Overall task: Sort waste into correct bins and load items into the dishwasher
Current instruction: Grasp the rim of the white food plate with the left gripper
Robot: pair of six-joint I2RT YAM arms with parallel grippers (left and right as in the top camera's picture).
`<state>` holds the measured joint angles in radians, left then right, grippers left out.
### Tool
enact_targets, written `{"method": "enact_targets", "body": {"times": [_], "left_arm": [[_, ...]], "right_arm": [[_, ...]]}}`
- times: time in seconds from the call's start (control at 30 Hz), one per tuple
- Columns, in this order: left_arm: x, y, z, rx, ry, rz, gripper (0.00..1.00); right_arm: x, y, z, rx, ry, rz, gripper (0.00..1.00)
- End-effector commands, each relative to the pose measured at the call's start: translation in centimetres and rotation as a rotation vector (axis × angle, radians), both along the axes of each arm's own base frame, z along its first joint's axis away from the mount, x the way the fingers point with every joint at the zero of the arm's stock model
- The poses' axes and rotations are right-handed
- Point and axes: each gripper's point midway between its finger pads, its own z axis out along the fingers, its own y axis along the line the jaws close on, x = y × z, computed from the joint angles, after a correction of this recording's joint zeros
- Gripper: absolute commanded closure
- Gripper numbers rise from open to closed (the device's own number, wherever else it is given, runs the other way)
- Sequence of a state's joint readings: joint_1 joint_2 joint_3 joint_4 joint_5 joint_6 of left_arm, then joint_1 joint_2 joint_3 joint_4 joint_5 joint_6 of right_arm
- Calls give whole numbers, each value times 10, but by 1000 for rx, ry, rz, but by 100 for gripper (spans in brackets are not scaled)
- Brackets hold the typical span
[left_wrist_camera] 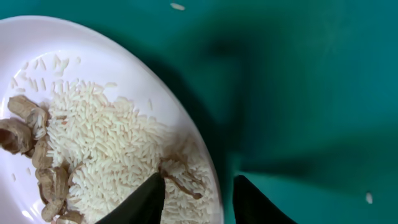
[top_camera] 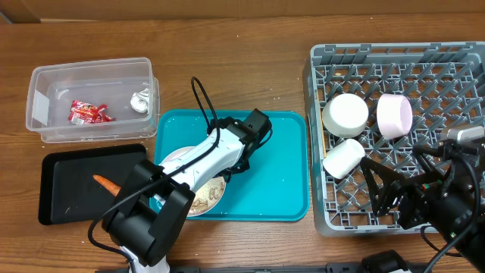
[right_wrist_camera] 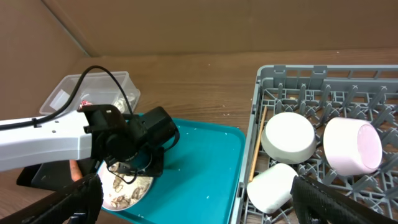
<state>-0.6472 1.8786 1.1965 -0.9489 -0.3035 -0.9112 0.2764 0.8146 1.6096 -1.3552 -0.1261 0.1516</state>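
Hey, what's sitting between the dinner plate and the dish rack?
Only the bare floor of the teal tray lies between the plate and the dish rack, as the overhead view shows.

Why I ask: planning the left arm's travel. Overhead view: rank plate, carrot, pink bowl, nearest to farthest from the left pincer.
1. plate, at the left pincer
2. carrot, left, on black tray
3. pink bowl, far right, in rack

Looks like a robot lab's mock kitchen: wood-grain surface, brown cardboard-like backdrop, a cabled robot arm, a grey dish rack and teal tray laid out.
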Motion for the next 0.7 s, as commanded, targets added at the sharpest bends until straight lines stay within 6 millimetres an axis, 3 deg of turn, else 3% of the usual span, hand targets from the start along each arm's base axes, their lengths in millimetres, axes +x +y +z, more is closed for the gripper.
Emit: {"method": "enact_targets", "body": {"times": [0.0,0.13,0.53,0.63,0.67], "left_arm": [[12,9,3,47,-54,-12,69],[17,8,2,40,-67,-19,77],[19,17,-25,67,-2,-29,82],[17,16,-32,41,32,-40,96],[18,16,-32,36,33,-38,96]], "right_arm": [[-1,0,1,-7,-12,3,0],[0,-1,1,-7,-12,3,0],[0,-1,1,-7,-12,3,0],[-1,0,1,-7,-12,3,0],[0,-1,1,-7,-12,3,0]]}}
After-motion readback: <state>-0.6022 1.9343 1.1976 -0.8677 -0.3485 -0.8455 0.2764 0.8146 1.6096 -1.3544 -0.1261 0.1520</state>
